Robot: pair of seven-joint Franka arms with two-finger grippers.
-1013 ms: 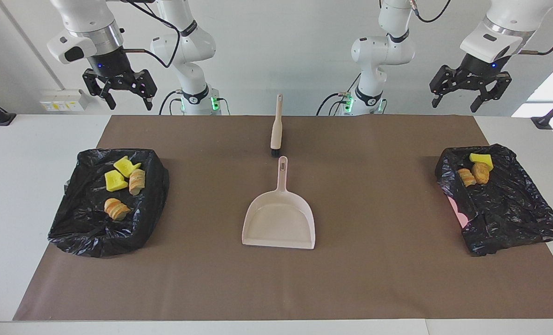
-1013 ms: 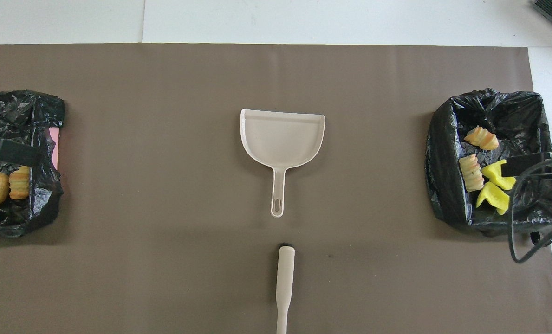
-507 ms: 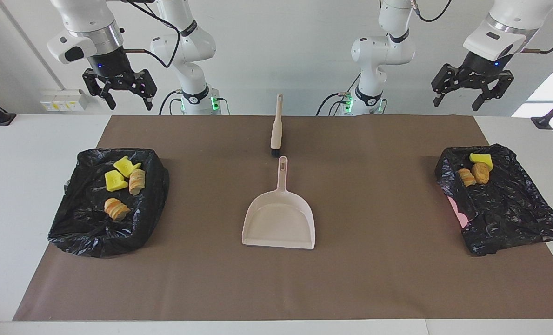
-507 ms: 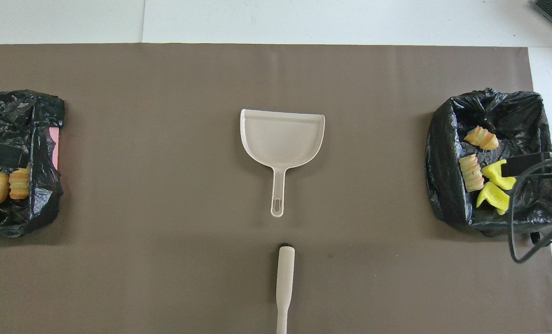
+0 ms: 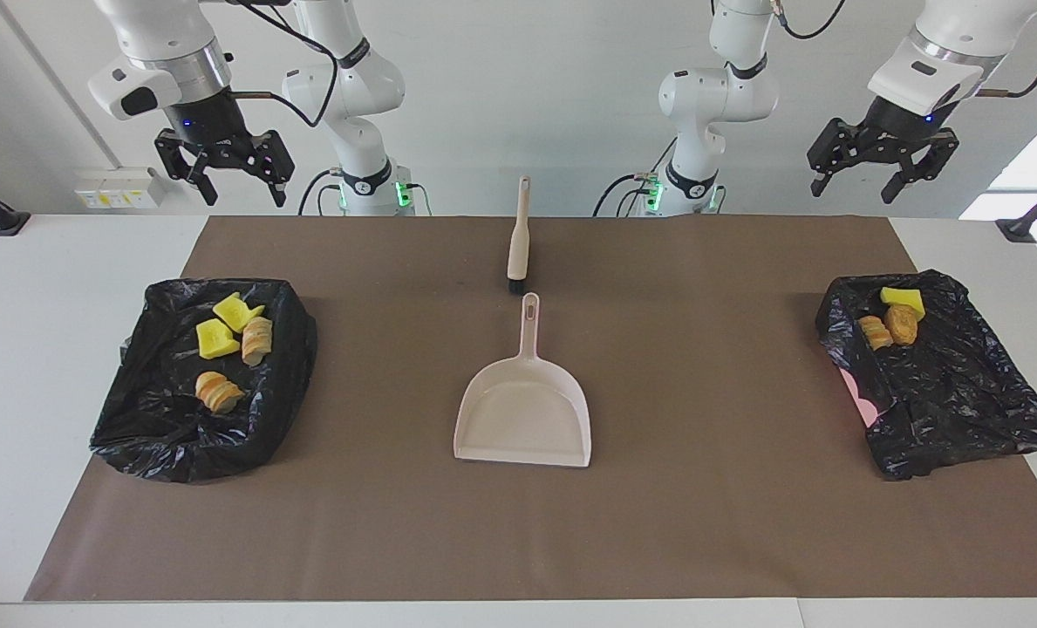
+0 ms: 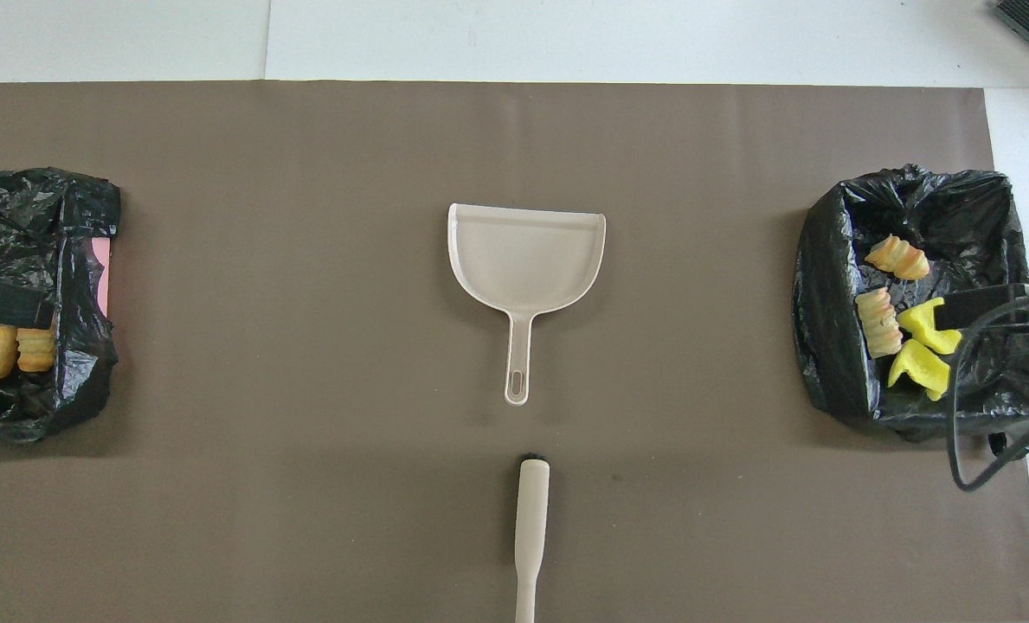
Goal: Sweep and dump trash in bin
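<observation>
I see both arms parked high at the robots' edge. Left gripper [image 5: 862, 179] hangs up over its end of the table, fingers spread, holding nothing; right gripper [image 5: 237, 186] the same at its end. Trash is all binned: four lumps [image 5: 221, 338] in the bag-lined bin [image 5: 169, 436] at the right arm's end, three lumps [image 5: 896, 318] in the other bin [image 5: 963, 410]. Dustpan [image 5: 523, 410] lies mid-mat, brush [image 5: 517, 244] just nearer the robots.
</observation>
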